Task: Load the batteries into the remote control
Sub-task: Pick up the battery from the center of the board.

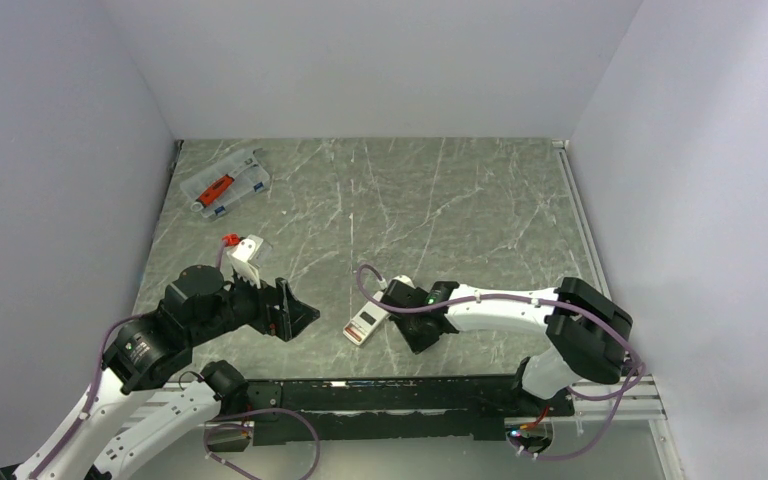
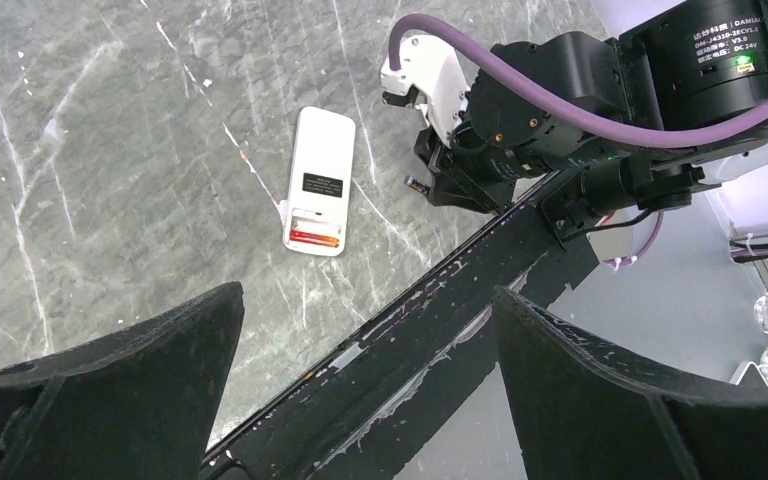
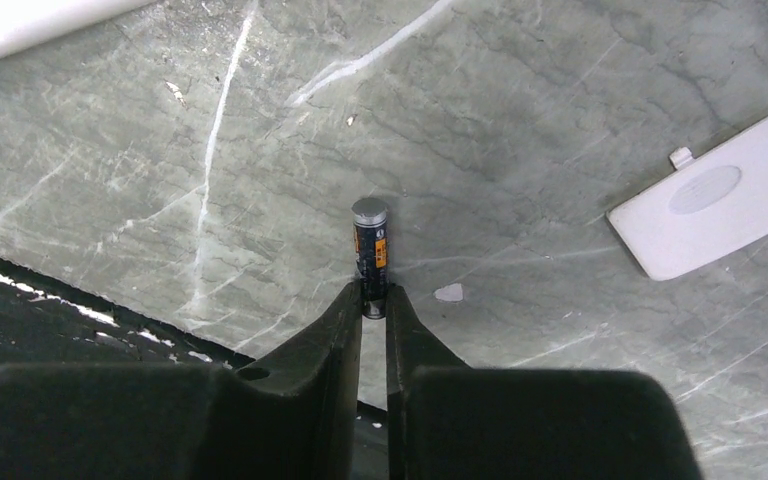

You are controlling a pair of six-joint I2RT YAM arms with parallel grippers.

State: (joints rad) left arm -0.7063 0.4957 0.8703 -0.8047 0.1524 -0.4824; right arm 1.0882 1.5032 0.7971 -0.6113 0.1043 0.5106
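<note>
The remote control [image 2: 318,180] lies back up on the table, its compartment open at the near end with one red-orange battery [image 2: 314,237] seated in it. It also shows in the top view [image 1: 360,322]. My right gripper [image 3: 372,296] is shut on the end of a second battery [image 3: 370,245], dark with an orange band, which sticks out past the fingertips just above the table, right of the remote. In the top view the right gripper [image 1: 405,322] sits beside the remote. My left gripper [image 2: 368,295] is open and empty, left of the remote [image 1: 305,315].
A loose white battery cover [image 3: 710,195] lies on the table right of the held battery. A clear plastic case [image 1: 225,183] with a red tool stands at the back left. The black base rail [image 1: 410,390] runs along the near edge.
</note>
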